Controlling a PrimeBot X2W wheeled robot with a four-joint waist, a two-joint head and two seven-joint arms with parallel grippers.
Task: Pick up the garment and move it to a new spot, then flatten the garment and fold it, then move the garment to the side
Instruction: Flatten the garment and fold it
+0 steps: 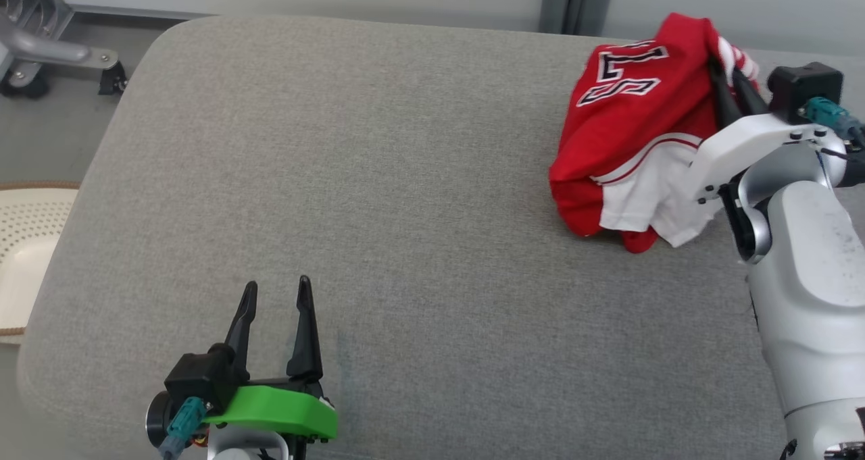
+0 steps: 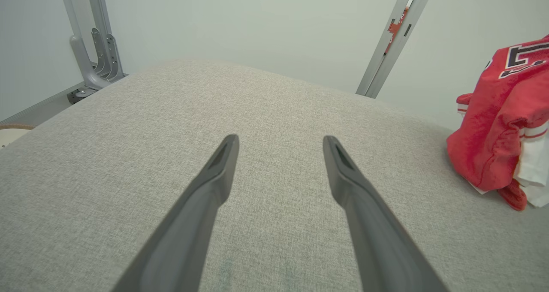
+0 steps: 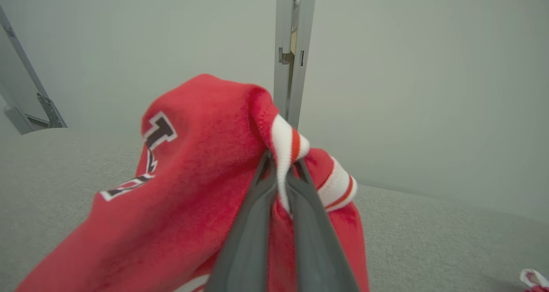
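The garment (image 1: 628, 115) is a red jersey with white panels and black-and-white lettering, bunched at the far right of the grey cushioned surface (image 1: 405, 176). My right gripper (image 1: 730, 75) is shut on its striped red-and-white trim and holds that part raised, while the lower folds hang to the cushion. In the right wrist view the trim (image 3: 284, 148) is pinched between the two fingers of the right gripper (image 3: 281, 163), with the jersey (image 3: 193, 176) draped to their left. My left gripper (image 1: 277, 288) stands open over bare cushion near the front left; it (image 2: 281, 144) holds nothing, and the garment (image 2: 502, 124) lies far to its right.
A metal frame leg (image 1: 47, 48) stands on the floor at the far left. A pale perforated object (image 1: 27, 244) sits beside the cushion's left edge. A grey post (image 1: 574, 1) rises behind the cushion's back edge. Bare cushion stretches between the two grippers.
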